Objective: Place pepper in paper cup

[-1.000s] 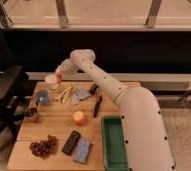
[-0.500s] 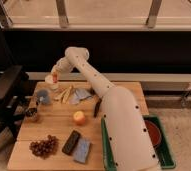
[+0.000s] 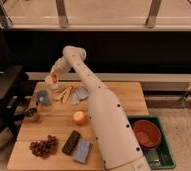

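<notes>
You are working in what looks like a lab or office test area: a small wooden table [image 3: 124, 95] stands on speckled carpet [image 3: 186, 120] before a dark glass wall with metal posts [image 3: 62, 12]. The gripper [image 3: 53, 78] hangs over the table's far-left corner.

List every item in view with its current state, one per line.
claw: over the table's far left corner, at the paper cup
pepper: at the claw, above the cup
paper cup: upright, under the claw
blue cup: upright
tin: upright
round fruit: resting mid-table
grapes: lying at the front left
red bowl: upright in the green bin
</notes>
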You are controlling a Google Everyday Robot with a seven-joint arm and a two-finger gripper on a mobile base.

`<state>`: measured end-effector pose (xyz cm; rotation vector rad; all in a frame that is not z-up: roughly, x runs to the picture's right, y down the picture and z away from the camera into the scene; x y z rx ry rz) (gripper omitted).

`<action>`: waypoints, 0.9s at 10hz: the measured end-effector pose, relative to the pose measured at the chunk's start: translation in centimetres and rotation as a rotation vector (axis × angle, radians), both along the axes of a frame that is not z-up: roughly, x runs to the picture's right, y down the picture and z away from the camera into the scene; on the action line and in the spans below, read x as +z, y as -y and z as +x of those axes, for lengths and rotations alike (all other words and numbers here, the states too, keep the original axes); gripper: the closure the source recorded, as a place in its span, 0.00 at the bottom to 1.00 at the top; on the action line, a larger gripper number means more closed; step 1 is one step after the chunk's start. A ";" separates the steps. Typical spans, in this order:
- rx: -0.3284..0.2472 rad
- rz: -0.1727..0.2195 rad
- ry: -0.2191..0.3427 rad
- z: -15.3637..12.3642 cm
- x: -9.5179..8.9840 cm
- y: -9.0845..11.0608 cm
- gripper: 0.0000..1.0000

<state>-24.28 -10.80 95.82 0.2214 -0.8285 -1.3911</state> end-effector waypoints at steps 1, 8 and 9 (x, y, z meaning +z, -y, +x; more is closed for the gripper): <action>0.000 -0.005 0.006 -0.2 0.1 0.0 0.23; -0.011 0.036 0.055 -1.3 -2.5 1.0 0.23; -0.012 0.046 0.061 -1.3 -3.0 1.2 0.23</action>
